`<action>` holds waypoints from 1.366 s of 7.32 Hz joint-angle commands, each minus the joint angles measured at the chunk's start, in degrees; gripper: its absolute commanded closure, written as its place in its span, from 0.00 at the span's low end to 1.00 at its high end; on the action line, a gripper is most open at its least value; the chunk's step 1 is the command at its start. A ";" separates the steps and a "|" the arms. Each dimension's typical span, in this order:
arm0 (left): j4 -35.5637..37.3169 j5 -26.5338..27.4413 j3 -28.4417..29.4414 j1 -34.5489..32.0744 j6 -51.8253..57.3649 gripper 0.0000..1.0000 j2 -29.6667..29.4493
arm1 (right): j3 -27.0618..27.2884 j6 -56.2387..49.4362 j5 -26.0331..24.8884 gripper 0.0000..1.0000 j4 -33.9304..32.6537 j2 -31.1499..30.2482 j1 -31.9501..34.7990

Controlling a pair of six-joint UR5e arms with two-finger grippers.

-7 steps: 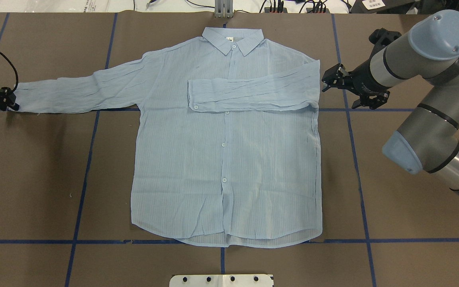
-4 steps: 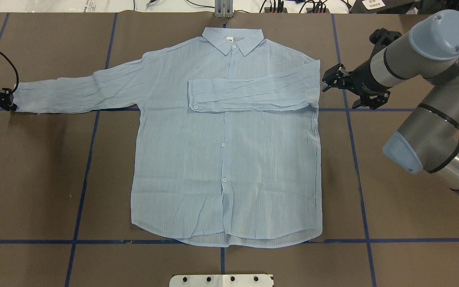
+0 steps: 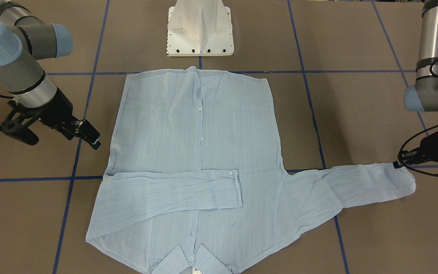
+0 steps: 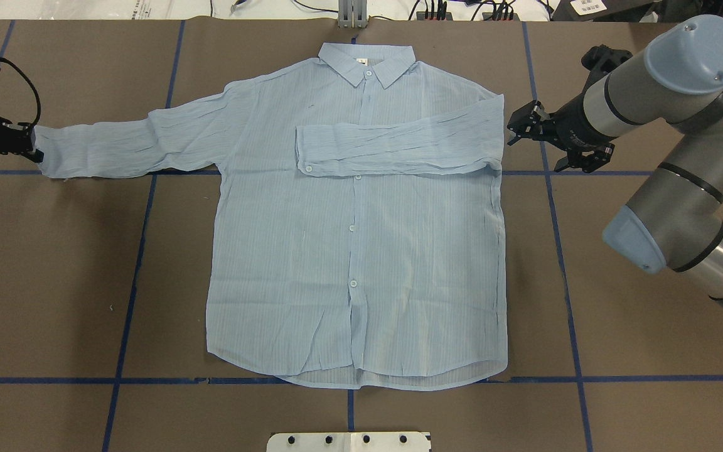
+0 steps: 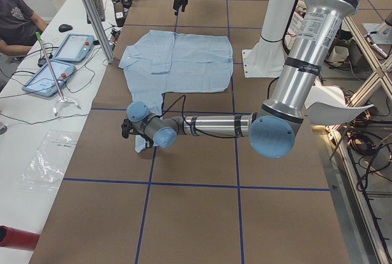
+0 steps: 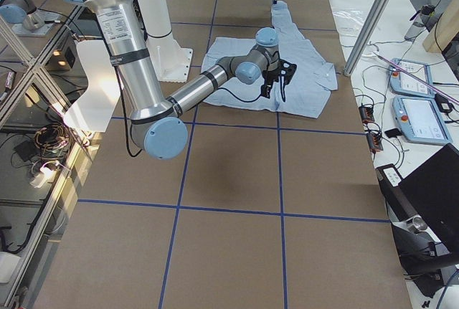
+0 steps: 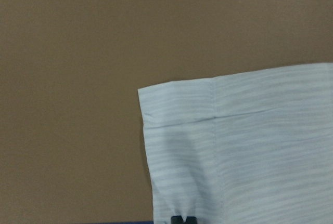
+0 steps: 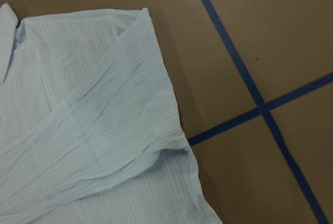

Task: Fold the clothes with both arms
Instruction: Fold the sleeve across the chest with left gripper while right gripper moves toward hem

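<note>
The pale blue striped shirt (image 4: pixel 355 251) lies flat and buttoned, collar at the far edge. Its right sleeve (image 4: pixel 393 147) is folded across the chest. Its left sleeve (image 4: pixel 142 141) stretches out sideways, and my left gripper (image 4: pixel 34 150) is shut on its cuff (image 7: pixel 234 146). The front-facing view shows the same grip (image 3: pixel 397 164) at the sleeve's end (image 3: pixel 394 182). My right gripper (image 4: pixel 513 130) hovers open just outside the shirt's right shoulder, touching nothing, and shows again in the front-facing view (image 3: pixel 93 139). The right wrist view shows the folded shoulder (image 8: pixel 93 130) and the taped table beside it.
The brown table (image 4: pixel 54 282) carries blue tape lines (image 4: pixel 129 276). The white pedestal base (image 3: pixel 200 30) stands at the near edge behind the hem. Cables (image 4: pixel 462 9) run along the far edge. A person (image 5: pixel 15 19) sits at a side desk with tablets.
My left gripper has moved right and a little toward the far edge, drawing the sleeve cuff inward with it. The right arm and the rest of the shirt have not moved.
</note>
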 commanded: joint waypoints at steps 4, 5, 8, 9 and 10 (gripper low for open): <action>0.16 5.53 -9.12 15.82 -43.16 1.00 -18.87 | -0.18 -6.96 0.33 0.01 -0.18 -3.60 2.73; 0.25 9.22 -9.12 19.09 -50.13 1.00 -24.06 | -0.44 -8.98 0.24 0.01 -0.18 -4.31 3.35; 0.42 22.94 0.85 30.34 -58.97 1.00 -41.11 | -0.71 -10.58 0.15 0.01 0.00 -6.59 4.67; 0.51 26.10 1.77 32.46 -59.42 1.00 -42.64 | -0.71 -10.67 0.15 0.01 0.00 -6.69 4.85; 0.42 26.91 1.78 33.26 -59.51 1.00 -42.74 | -0.71 -10.67 0.15 0.01 0.00 -6.95 4.85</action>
